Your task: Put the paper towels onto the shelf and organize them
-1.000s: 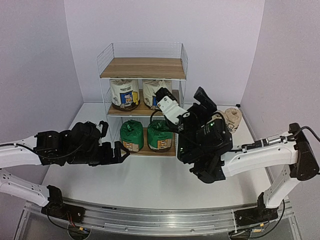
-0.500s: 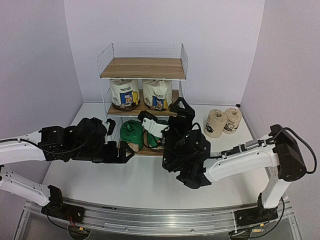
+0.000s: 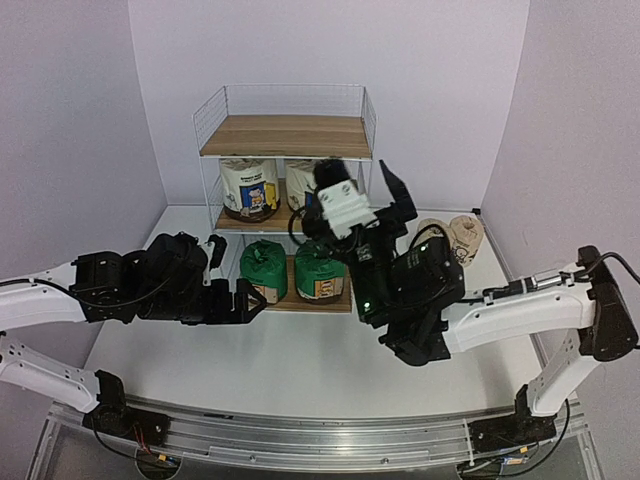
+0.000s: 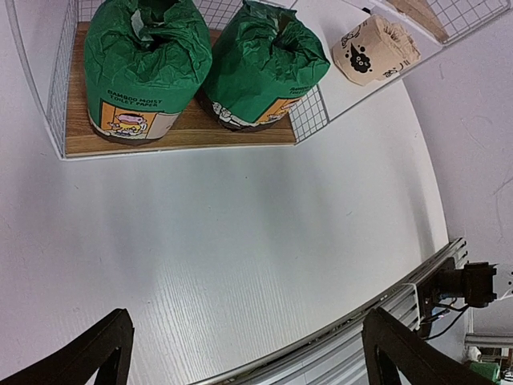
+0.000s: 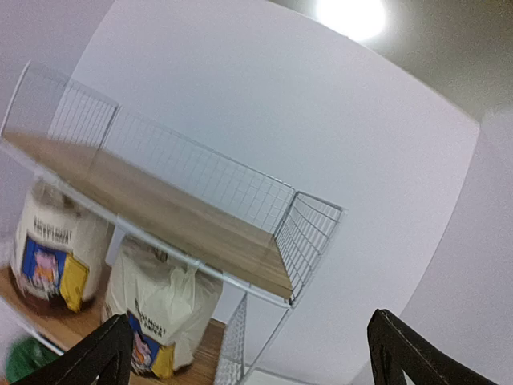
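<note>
- Two tan rolls lie beside the shelf, whose top is bare.
- Your left gripper and right gripper gape empty; swing the right one to those rolls.

White tabletop fills the lower middle of the top view, a faint grain running across it. Pale lavender walls close it in at the back and on both sides. Along the bottom edge runs a silver aluminium rail, with wiring peeking out at lower left. In the right wrist view a bright ceiling light glares at the top. In the left wrist view, lower right, a black bracket sits by the rail.
</note>
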Tool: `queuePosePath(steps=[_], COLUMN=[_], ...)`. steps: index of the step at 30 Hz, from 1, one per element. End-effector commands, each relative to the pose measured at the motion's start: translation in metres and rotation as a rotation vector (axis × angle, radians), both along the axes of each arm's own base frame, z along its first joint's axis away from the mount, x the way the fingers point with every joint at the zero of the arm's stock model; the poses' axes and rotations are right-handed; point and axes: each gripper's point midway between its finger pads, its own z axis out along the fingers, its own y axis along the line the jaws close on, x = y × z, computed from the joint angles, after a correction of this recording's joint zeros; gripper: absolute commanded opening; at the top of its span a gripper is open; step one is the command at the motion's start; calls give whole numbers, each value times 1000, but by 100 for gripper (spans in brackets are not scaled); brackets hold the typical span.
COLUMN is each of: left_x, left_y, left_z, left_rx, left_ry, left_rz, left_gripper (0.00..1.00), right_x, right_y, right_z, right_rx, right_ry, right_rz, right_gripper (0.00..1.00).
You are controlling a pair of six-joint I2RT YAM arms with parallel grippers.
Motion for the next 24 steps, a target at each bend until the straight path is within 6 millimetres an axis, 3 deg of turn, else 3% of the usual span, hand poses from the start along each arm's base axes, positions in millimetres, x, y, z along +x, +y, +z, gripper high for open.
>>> queuePosePath(steps=[1,6,8,11,15,17,20,24], left_x=[0,1,2,3,1,0,-3,-4], left_y=[2,1,-2,-9,-18,-17,-13,-7], left_z=[13,10,10,8,2,-5,-10,-9], left_rx=[-43,-50,-44,-35,-24,-9,0,-7], left_ry=[0,6,5,8,30,49,64,58], left_rz=[22,31,26,7,-22,-24,-19,-8], left_gripper=[100,100,100,100,100,100,100,100], right_x=[-1,-22,-24,-28,-29,-37,-42,-62], right_y=[-60,-68,-51,-10,8,15,16,1], right_z=[22,-1,-5,-14,-49,-88,-165,-227], right_rx=[903,1223,1189,1029,916,946,941,763], right_ry=[157,222,286,441,657,961,1404,1614], right_rz=[36,262,352,476,459,505,400,236], right_gripper=[98,84,85,85,88,89,91,98])
